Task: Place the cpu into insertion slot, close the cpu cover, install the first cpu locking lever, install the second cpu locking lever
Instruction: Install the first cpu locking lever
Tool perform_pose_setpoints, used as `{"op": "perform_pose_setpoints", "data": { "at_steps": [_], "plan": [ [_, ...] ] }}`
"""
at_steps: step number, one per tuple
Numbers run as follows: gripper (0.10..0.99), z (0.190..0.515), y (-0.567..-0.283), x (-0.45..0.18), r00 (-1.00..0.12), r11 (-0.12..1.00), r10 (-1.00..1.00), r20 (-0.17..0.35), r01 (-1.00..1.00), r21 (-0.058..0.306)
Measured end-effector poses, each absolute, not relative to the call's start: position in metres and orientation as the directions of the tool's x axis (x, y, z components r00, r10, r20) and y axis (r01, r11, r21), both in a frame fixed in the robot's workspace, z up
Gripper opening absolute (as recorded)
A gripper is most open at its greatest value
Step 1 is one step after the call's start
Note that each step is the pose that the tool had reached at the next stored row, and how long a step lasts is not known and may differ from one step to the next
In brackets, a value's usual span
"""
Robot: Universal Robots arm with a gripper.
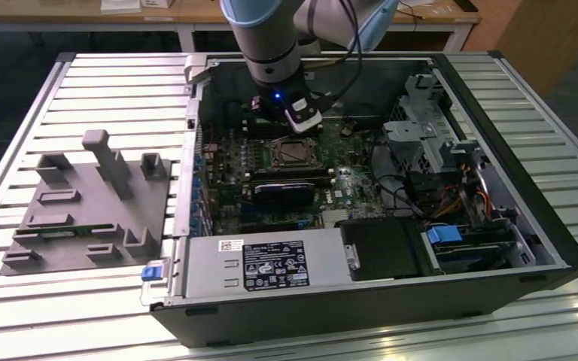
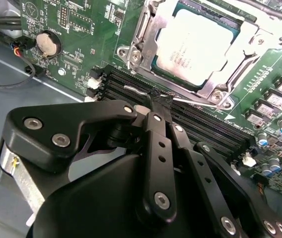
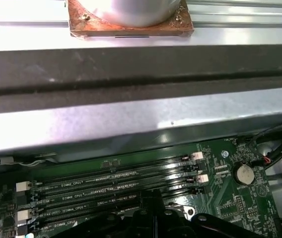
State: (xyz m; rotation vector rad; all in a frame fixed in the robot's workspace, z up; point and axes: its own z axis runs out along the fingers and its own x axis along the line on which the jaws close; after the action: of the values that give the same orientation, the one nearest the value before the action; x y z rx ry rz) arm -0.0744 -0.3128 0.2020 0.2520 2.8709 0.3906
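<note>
Nearest is the pincer, black link fingers clenched with the tips together, right at the thin silvery cpu locking lever in the second wrist view. The wire isn't pinched between the tips, only pressed under them.

That's my worry: a springy wire held on so small a contact could slip off sideways and snap back, and then the tips would skid onto the memory slots just beneath.

Just beyond, the cpu cover lies down over the socket, and the cpu sits seated in its window. If the lever misses its catch, I'd expect that cover to lift again. A hard push could also flex the motherboard.

Farther out, the open computer case lies on the slatted tabletop.
</note>
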Motion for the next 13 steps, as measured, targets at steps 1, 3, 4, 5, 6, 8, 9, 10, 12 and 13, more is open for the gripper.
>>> {"op": "perform_pose_setpoints", "data": {
  "at_steps": [1,3,4,5,6,8,9,10,12,13],
  "plan": [
    [0.102,0.2016,-0.3126,-0.0744,-0.958,0.950,0.201,-0.206,0.139,0.280],
    [0.102,0.2007,-0.3122,-0.0745,-0.956,0.950,0.205,-0.208,0.143,0.276],
    [0.102,0.2001,-0.3120,-0.0745,-0.956,0.950,0.206,-0.209,0.145,0.275],
    [0.102,0.1996,-0.3117,-0.0745,-0.955,0.950,0.208,-0.210,0.147,0.274],
    [0.102,0.1991,-0.3114,-0.0746,-0.955,0.950,0.210,-0.210,0.148,0.273],
    [0.102,0.1981,-0.3109,-0.0746,-0.954,0.951,0.213,-0.212,0.152,0.271],
    [0.102,0.1976,-0.3107,-0.0746,-0.953,0.951,0.214,-0.213,0.153,0.269],
    [0.102,0.1970,-0.3105,-0.0746,-0.953,0.951,0.215,-0.214,0.155,0.267],
    [0.102,0.1957,-0.3103,-0.0747,-0.952,0.952,0.217,-0.217,0.157,0.264],
    [0.102,0.1951,-0.3102,-0.0747,-0.951,0.952,0.218,-0.218,0.159,0.261]
  ]
}}
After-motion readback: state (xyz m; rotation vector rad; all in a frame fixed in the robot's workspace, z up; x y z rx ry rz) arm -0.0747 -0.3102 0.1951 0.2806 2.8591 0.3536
